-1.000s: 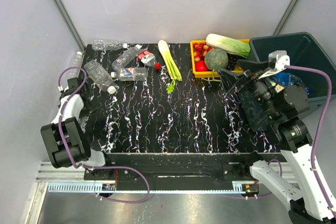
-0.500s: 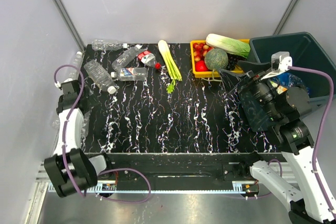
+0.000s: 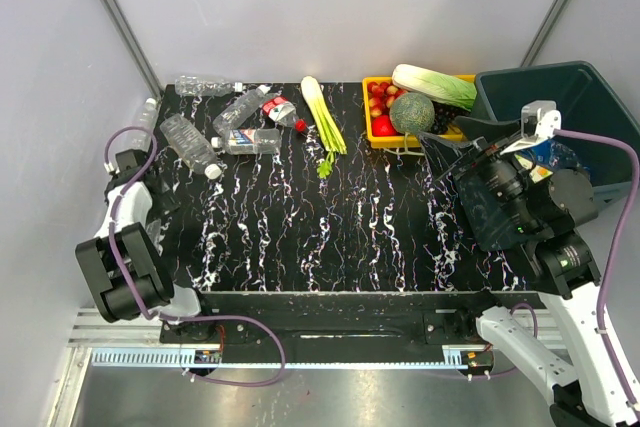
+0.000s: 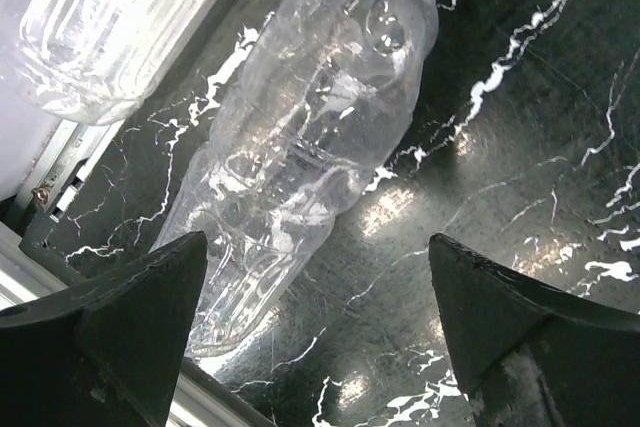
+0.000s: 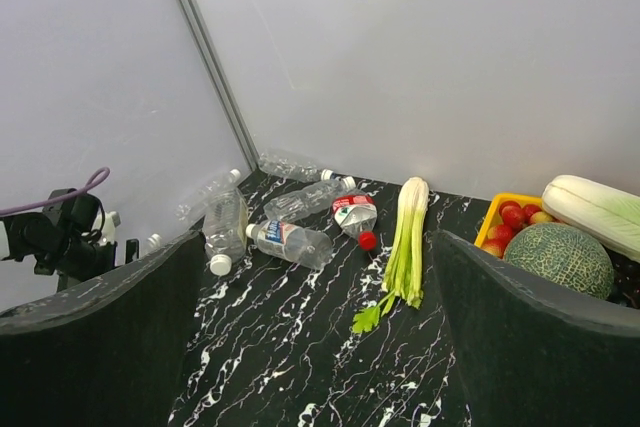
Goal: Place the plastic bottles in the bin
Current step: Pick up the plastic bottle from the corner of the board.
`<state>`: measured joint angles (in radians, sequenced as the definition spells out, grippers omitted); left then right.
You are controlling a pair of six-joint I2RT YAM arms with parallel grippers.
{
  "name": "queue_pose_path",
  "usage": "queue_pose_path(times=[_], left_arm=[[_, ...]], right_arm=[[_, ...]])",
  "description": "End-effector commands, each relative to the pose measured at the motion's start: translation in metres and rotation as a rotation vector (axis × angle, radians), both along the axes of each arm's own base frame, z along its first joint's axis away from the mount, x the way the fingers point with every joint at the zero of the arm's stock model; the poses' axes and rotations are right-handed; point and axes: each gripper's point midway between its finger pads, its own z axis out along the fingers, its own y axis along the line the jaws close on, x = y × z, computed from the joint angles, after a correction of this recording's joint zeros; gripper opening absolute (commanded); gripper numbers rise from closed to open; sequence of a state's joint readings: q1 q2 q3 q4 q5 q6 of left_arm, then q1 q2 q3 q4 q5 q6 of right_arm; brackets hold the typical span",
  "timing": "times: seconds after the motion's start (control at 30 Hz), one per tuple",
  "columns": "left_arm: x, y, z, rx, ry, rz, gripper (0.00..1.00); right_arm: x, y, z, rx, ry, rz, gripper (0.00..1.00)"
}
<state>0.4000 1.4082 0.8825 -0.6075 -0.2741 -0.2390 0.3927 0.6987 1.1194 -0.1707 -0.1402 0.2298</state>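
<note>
1. The left jaws are released around a clear bottle (image 4: 310, 137) lying on the surface (image 4: 520, 147) by its left edge. A skewed closing could squirt the slick, crumpled bottle over that edge.
2. The other plastic bottles (image 3: 245, 127) lie loose at the far left, well apart from the bin (image 3: 600, 87) at far right. A thin grip risks a drop on that long carry.
3. The right jaws, released and empty, hang near the yellow tray (image 5: 492, 215); a careless sweep could clip it.
4. The near bottle's cap is cut off in the left wrist view.
5. The bin's contents, possibly bottles, sit mostly behind the right arm.
</note>
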Motion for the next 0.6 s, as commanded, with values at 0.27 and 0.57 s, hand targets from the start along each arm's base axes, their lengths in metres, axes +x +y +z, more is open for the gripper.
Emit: queue_pose_path(times=[0.27, 0.57], left_arm=[[0.012, -0.017, 0.0, -0.119, -0.073, -0.018, 0.94], [0.052, -0.072, 0.062, -0.252, -0.41, -0.239, 0.93]], right_arm=[[-0.008, -0.001, 0.017, 0.03, -0.049, 0.013, 1.0], [-0.005, -0.002, 0.019, 0.031, -0.042, 0.001, 1.0]])
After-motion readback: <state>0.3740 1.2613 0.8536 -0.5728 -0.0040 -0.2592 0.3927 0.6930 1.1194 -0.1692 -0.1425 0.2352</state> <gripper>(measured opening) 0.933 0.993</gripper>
